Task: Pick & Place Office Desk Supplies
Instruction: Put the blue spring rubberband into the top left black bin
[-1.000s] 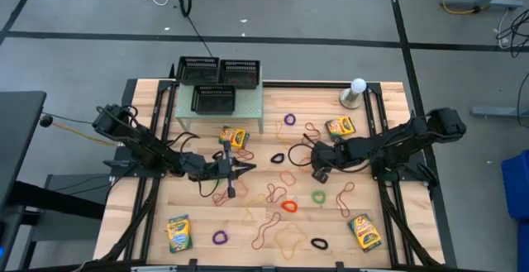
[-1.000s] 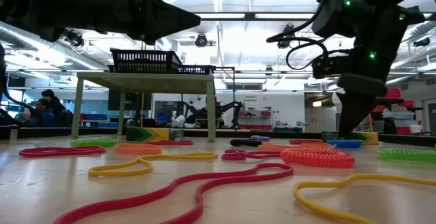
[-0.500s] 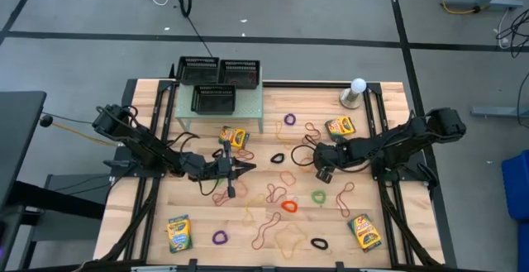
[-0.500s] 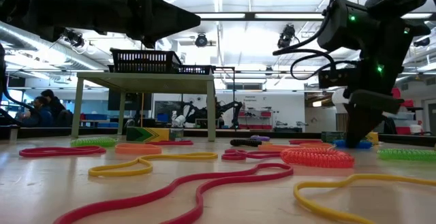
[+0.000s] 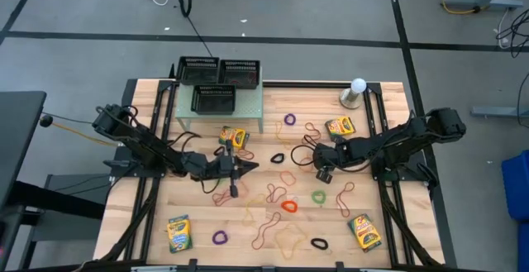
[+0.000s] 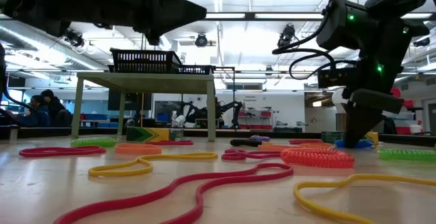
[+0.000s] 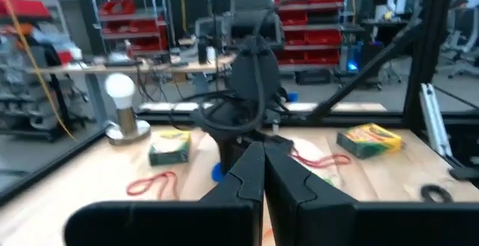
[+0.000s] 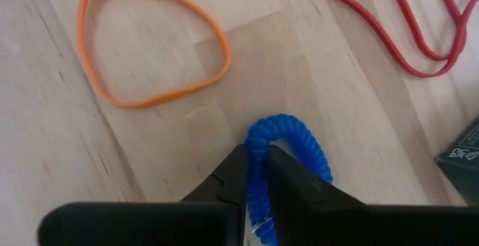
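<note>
On the left, the left claw (image 5: 245, 168) is held above the wooden tabletop (image 5: 198, 222) near mid-table, its fingers pressed together on nothing. To the right, the right claw (image 8: 257, 173) is lowered to the boards and a blue coiled band (image 8: 288, 137) is pinched between its fingers. The grasp step appears to be in hand; a lift and carry to a black mesh tray (image 5: 213, 98) is probably called for next. The coil's free loop lies just ahead of the fingertips, beside a flat orange rubber-band loop (image 8: 153, 44).

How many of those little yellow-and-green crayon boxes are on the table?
4: one crayon box in front of the small shelf, one near the ball-topped stand, one at the near left, one at the near right. None seems hidden.
</note>
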